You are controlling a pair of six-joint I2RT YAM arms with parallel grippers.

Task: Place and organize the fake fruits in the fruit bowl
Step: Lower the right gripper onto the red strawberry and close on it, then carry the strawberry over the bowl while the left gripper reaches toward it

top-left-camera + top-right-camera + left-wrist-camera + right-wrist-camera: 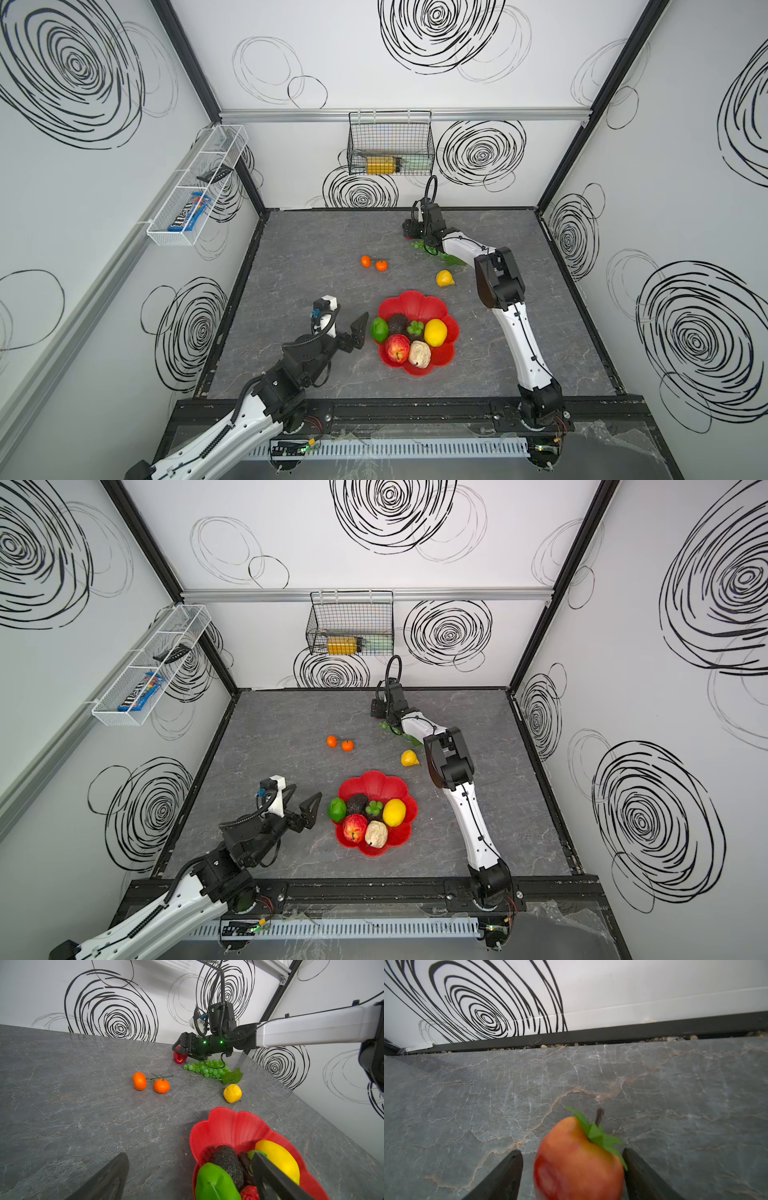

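Left end effector (360,330): wide open, empty, just beside the fruit bowl (419,301).
Right end effector (572,1153): open, fingers (508,1172) flanking a red apple (577,1167) on the counter (571,1076); we cannot judge contact, too blurred.
Grape bunch (207,1069): mostly hidden under the right arm (528,345) in both top views.
Bowl contents: we count six fake fruits (435,332).

Both top views look steeply down from high above the front edge of the table (311,249) and share the whole scene, with the fruit bowl (415,301) near the middle. The left wrist camera sits low just beside the bowl and looks across it toward the back wall (52,997). The right wrist camera is well behind the bowl, very close to a red apple (579,1167), and faces the same wall.
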